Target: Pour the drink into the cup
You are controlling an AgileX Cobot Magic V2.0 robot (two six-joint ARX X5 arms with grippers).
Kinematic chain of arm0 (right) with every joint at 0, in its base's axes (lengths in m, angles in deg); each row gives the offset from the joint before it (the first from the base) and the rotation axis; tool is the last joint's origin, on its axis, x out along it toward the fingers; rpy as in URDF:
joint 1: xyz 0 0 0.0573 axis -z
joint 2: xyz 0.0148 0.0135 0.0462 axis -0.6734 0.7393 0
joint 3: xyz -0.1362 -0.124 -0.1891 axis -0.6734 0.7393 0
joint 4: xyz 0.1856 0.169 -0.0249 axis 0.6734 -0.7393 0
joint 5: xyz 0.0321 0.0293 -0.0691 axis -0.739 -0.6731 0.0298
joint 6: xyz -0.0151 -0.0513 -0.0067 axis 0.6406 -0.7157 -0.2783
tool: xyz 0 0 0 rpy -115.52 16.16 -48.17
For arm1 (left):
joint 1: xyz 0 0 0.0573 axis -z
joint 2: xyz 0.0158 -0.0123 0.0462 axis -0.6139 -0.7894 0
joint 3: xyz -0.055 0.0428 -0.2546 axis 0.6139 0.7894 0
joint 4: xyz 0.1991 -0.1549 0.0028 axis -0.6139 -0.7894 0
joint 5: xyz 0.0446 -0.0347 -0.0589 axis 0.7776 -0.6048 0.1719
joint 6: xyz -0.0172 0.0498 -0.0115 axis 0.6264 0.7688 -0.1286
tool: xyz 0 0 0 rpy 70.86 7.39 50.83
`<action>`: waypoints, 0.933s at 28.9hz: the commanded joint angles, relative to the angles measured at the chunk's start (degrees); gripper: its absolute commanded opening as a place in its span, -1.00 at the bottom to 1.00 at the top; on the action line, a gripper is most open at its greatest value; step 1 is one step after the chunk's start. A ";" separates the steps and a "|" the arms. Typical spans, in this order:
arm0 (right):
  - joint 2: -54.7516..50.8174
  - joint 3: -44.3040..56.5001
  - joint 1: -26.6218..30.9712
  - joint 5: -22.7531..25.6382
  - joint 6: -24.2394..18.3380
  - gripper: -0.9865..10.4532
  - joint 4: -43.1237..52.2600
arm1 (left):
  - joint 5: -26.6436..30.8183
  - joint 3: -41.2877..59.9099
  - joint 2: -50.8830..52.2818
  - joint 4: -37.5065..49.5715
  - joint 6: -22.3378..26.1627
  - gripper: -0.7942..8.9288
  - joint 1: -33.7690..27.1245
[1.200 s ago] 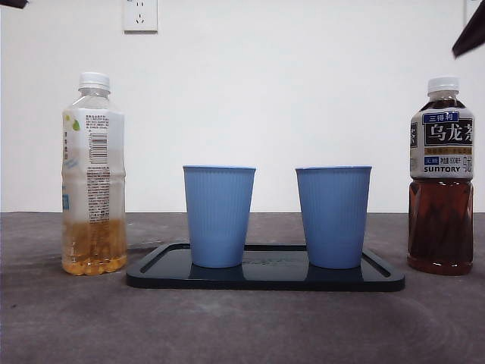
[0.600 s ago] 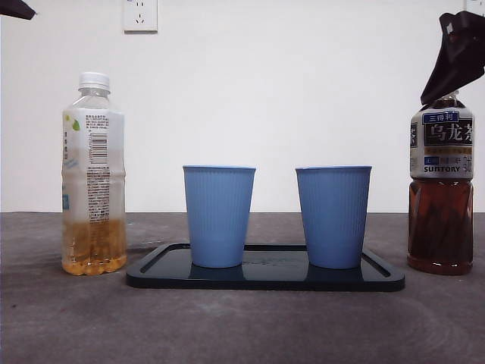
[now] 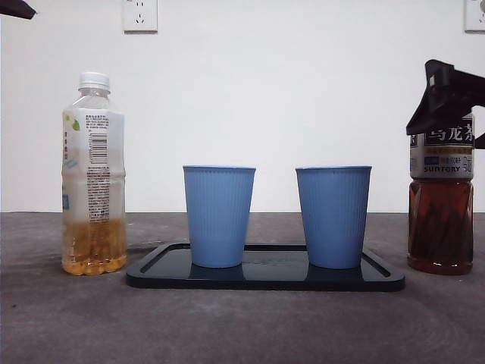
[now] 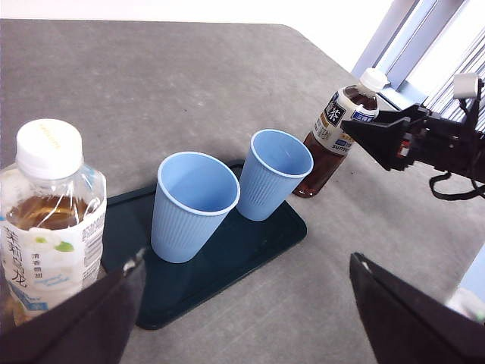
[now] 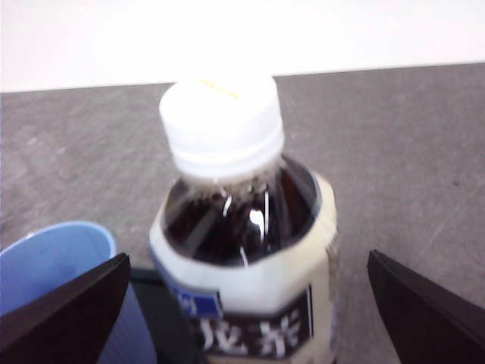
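A dark oolong tea bottle with a white cap stands on the table to the right of the tray. My right gripper is open and has come down around the bottle's neck. In the right wrist view the bottle stands between the two jaws, apart from both. Two empty blue cups stand upright on a dark tray. A light tea bottle stands at the far left. My left gripper is open and waits high, next to that bottle.
A wall socket is on the white wall behind. The left wrist view shows the right arm by the dark bottle, the table's edge and a window beyond it.
My right gripper has come down from the top right corner to the dark bottle's neck and now hides its cap in the front view. Bottles, cups and the left arm have not moved.
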 commanded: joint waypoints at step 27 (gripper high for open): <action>13.75 0.92 -0.74 0.28 -3.17 -0.54 14.58 | 0.04 -0.85 -0.50 0.57 1.09 0.06 0.24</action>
